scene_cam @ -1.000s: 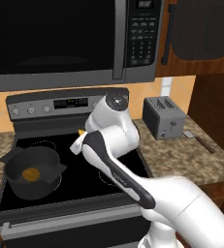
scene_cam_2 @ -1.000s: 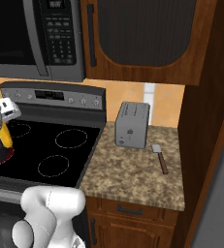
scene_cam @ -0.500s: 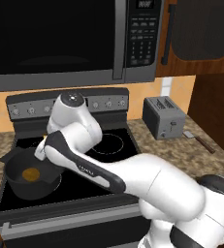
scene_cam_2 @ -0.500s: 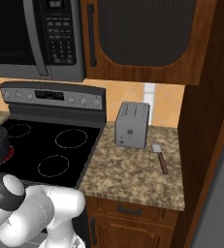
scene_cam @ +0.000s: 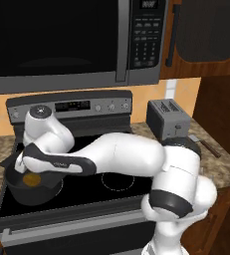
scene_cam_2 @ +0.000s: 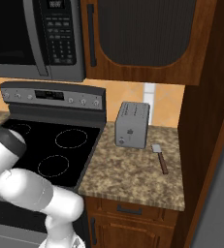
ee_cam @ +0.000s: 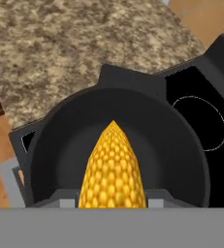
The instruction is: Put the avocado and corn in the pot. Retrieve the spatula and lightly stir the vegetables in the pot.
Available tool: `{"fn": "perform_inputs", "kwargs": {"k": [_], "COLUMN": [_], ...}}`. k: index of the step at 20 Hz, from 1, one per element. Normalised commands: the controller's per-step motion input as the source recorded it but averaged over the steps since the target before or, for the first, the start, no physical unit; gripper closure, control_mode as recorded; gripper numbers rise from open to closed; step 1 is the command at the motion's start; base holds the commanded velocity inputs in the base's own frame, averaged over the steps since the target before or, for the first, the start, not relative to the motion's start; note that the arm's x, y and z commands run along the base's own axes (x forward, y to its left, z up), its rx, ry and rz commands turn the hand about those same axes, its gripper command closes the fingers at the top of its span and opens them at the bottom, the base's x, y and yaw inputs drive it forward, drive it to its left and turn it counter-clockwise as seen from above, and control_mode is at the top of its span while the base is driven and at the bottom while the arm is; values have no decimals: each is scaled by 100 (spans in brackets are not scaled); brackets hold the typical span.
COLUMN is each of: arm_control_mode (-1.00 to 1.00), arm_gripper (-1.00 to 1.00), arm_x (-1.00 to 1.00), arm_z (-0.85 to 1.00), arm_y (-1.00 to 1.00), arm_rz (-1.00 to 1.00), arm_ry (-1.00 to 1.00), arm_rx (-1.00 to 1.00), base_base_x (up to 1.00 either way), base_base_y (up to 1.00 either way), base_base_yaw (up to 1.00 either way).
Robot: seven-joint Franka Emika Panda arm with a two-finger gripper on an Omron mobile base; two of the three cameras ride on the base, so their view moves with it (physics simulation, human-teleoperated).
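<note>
A white robot arm reaches left across a black glass-top stove [scene_cam: 111, 182] in a wood-panelled kitchen; its gripper [ee_cam: 112, 201] is clamped on a yellow ear of corn [ee_cam: 112, 167], held directly above the open mouth of the dark grey pot [ee_cam: 60, 145]; the pot sits on the stove's front left burner, one tab handle pointing toward the speckled granite surface [ee_cam: 60, 43] beside it; something yellow [scene_cam: 31, 180] shows at the pot's mouth in the left base view; a black-and-steel microwave [scene_cam: 76, 45] hangs over the stove's control panel [scene_cam_2: 50, 94]; to the right, a silver toaster [scene_cam_2: 132, 125] stands on the granite surface against an orange wall; the spatula [scene_cam_2: 160, 157] lies just beside the toaster, near a tall brown cabinet side [scene_cam_2: 205, 145]; dark wooden cupboards [scene_cam_2: 142, 38] run overhead
</note>
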Motion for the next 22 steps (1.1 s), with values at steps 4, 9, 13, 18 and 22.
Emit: {"fn": "perform_inputs", "kwargs": {"k": [4, 9, 13, 18, 22], "arm_control_mode": [-100, -100, -100, -100, -100], "arm_gripper": [100, 100, -100, -100, -100], "arm_x": [26, 21, 22, 0, -44], "arm_z": [-51, -13, -10, -5, 28], "arm_y": [58, 23, 4, -3, -19], "arm_rz": [7, 3, 0, 0, 0], "arm_ry": [0, 0, 0, 0, -13], "arm_rx": [-12, -8, -8, -6, -1], "base_base_x": [0, 0, 0, 0, 0], "base_base_y": [0, 0, 0, 0, 0], "base_base_yaw": [0, 0, 0, 0, 0]}}
